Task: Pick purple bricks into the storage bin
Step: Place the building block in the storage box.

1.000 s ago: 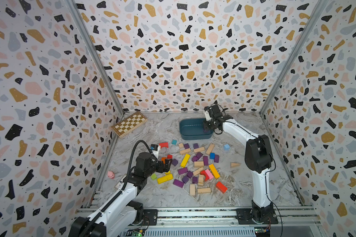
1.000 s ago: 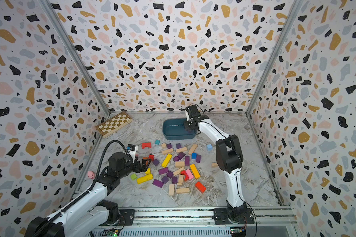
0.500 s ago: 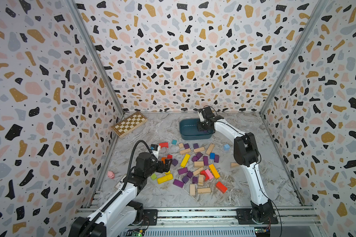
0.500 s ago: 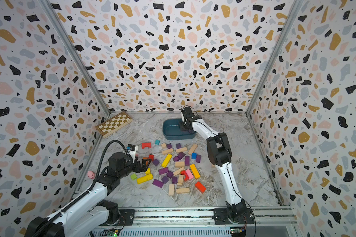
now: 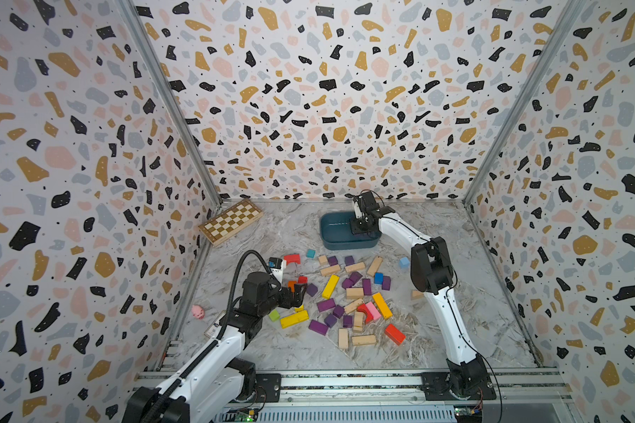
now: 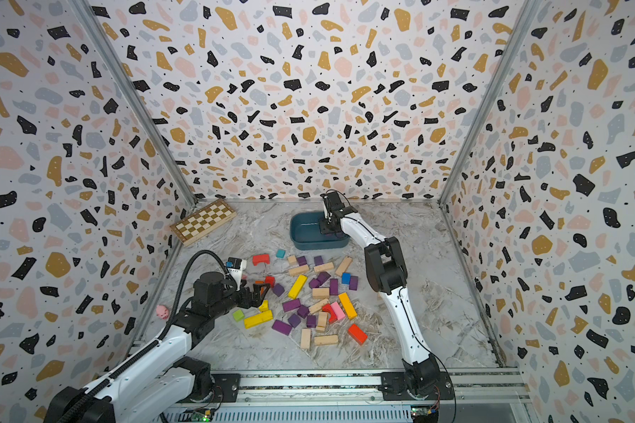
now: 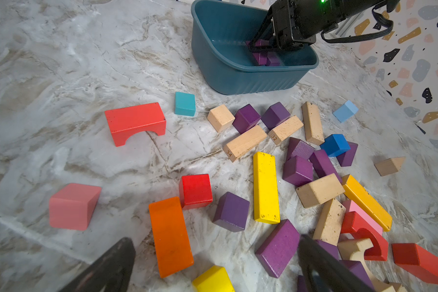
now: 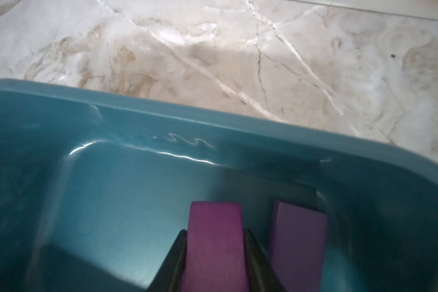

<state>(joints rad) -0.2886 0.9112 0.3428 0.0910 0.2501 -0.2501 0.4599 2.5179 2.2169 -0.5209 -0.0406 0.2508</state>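
Note:
The storage bin [image 5: 330,219] [image 6: 301,223] is a teal tub at the back of the table. My right gripper [image 5: 358,229] [image 6: 325,229] [image 8: 215,242] reaches down inside it, shut on a purple brick [image 8: 214,222] held upright between its fingers. A second purple brick [image 8: 299,240] lies on the bin floor beside it. Several purple bricks [image 5: 326,304] [image 7: 232,211] lie scattered in the mixed pile in front of the bin. My left gripper [image 5: 296,293] [image 7: 216,265] hovers open at the pile's left edge, holding nothing, with a purple bar [image 7: 278,247] near one finger.
Yellow bars [image 5: 330,286], red blocks [image 5: 394,334], a red arch [image 5: 291,259], an orange bar [image 7: 170,235] and plain wooden blocks [image 5: 363,340] are mixed with the purple ones. A chessboard [image 5: 231,221] lies at the back left. A pink toy [image 5: 197,311] sits by the left wall.
My right gripper has swung left from the bin's right rim to over its inside and dipped lower, still carrying the purple brick. The left arm has stayed put.

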